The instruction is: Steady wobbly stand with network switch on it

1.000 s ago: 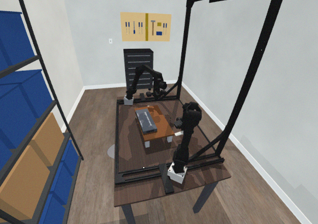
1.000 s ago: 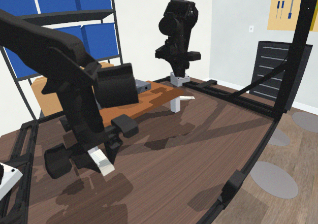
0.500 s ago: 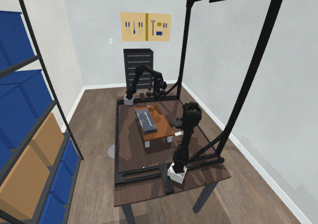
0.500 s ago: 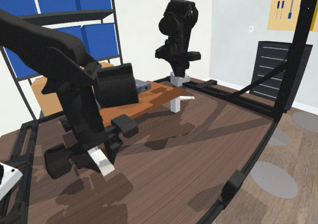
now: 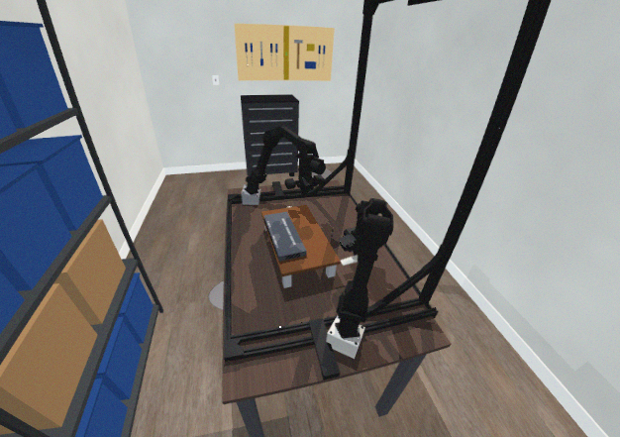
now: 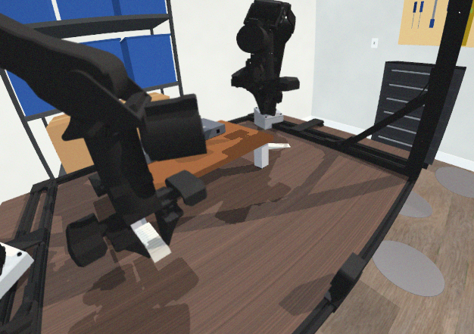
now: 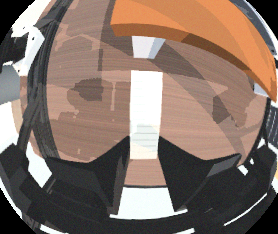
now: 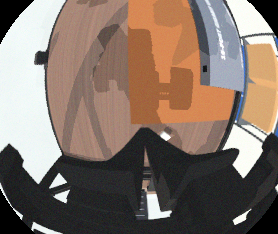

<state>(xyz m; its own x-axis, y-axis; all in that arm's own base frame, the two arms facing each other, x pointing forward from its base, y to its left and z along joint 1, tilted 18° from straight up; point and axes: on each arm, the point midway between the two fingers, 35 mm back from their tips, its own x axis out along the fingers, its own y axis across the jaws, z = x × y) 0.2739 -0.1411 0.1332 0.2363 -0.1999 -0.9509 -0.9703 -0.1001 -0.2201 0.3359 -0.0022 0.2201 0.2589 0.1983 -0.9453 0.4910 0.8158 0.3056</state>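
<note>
The orange stand [image 5: 300, 237] with white legs sits mid-table and carries the grey network switch [image 5: 284, 234]. My left gripper [image 6: 153, 234] is shut on a white wedge [image 6: 149, 240] and holds it just above the table, short of the stand. In the left wrist view the wedge [image 7: 146, 115] points at a white stand leg [image 7: 146, 47]. My right gripper [image 6: 267, 110] is shut and hangs over the stand's far end; the right wrist view shows the stand [image 8: 177, 61] and switch [image 8: 213, 35] below it. A second white wedge [image 6: 279, 145] lies on the table beside a stand leg.
A black frame rail [image 5: 280, 332] runs around the table, with tall uprights [image 5: 480, 162] on one side. A black drawer cabinet [image 5: 270, 131] stands behind the table. Shelving with blue and tan bins [image 5: 45, 221] stands beside it.
</note>
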